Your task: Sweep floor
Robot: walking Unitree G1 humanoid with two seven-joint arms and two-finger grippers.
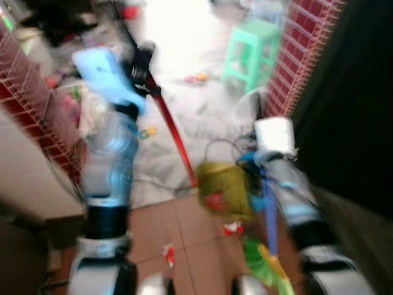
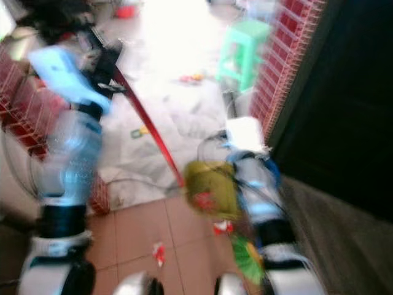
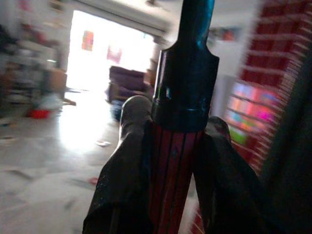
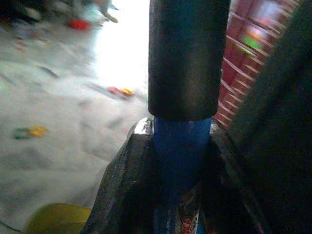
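I've my left gripper (image 3: 170, 161) clamping the red dustpan pole (image 1: 175, 136), right gripper (image 4: 180, 161) clamping the blue broom handle (image 1: 270, 215); next, sweep the near red scraps (image 1: 167, 253) toward the yellow-green dustpan (image 1: 224, 187).

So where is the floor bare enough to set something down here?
Bare pale floor lies between the red handle and the green stool, apart from small litter. The tiles by the left arm hold one red scrap. It is crowded around the yellow dustpan, the green broom head and cables.

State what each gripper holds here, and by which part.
Left gripper grips the red handle just below its black collar. Right gripper grips the blue handle just below its black sleeve.
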